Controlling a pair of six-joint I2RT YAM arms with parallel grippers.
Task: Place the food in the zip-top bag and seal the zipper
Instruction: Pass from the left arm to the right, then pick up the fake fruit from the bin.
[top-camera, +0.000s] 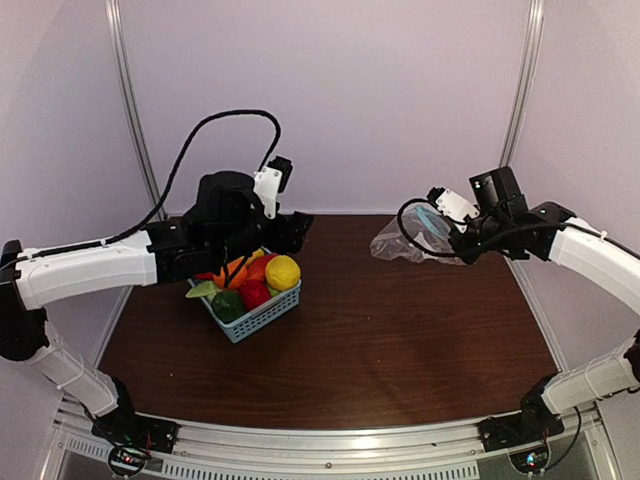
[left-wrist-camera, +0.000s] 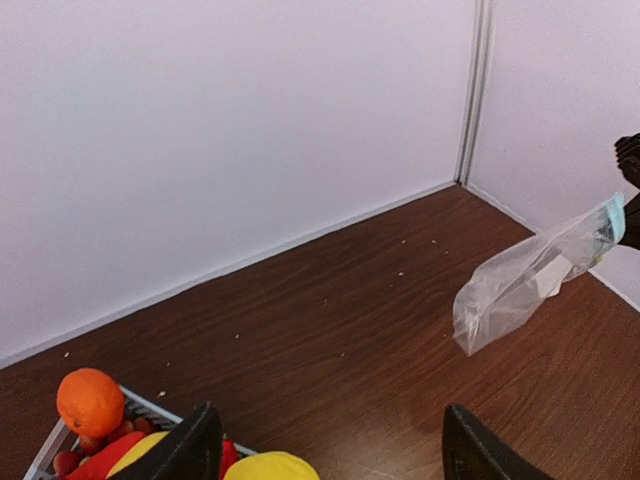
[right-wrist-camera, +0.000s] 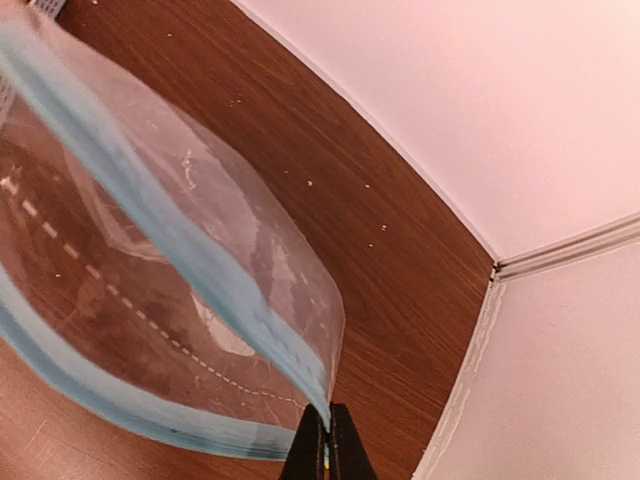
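Hovering over the basket (top-camera: 264, 317) at the left middle of the top view, the left gripper (left-wrist-camera: 330, 445) has its fingers (left-wrist-camera: 192, 448) spread wide and released, gripping nothing, brown table (top-camera: 380, 340) showing between them. Down at the lower left of the left wrist view, the food (top-camera: 257, 280) sits heaped in that light-blue lattice. There's an orange (left-wrist-camera: 90, 401) at the far left, a yellow lemon (top-camera: 283, 271) at the pile's right, and a red fruit (top-camera: 256, 294) and a green fruit (top-camera: 228, 305) toward its lower edge. All of it is in the basket.

Over on the right of the top view, the right gripper (right-wrist-camera: 325, 452) is clenched tight, its fingers (right-wrist-camera: 342, 458) pinching one end of the zipper (right-wrist-camera: 200, 265), the light-blue strip of the zip-top bag (right-wrist-camera: 150, 320). The bag hangs from that pinch, tilted, clear and crinkly, its low corner down near the table; touching or not, I can't tell.

From the right wrist view the mouth gapes. One blue strip runs from the upper left toward the fingers at the bottom centre, and the other curves along the lower left, apart from it. Bag and basket are well apart, with wide table between them.
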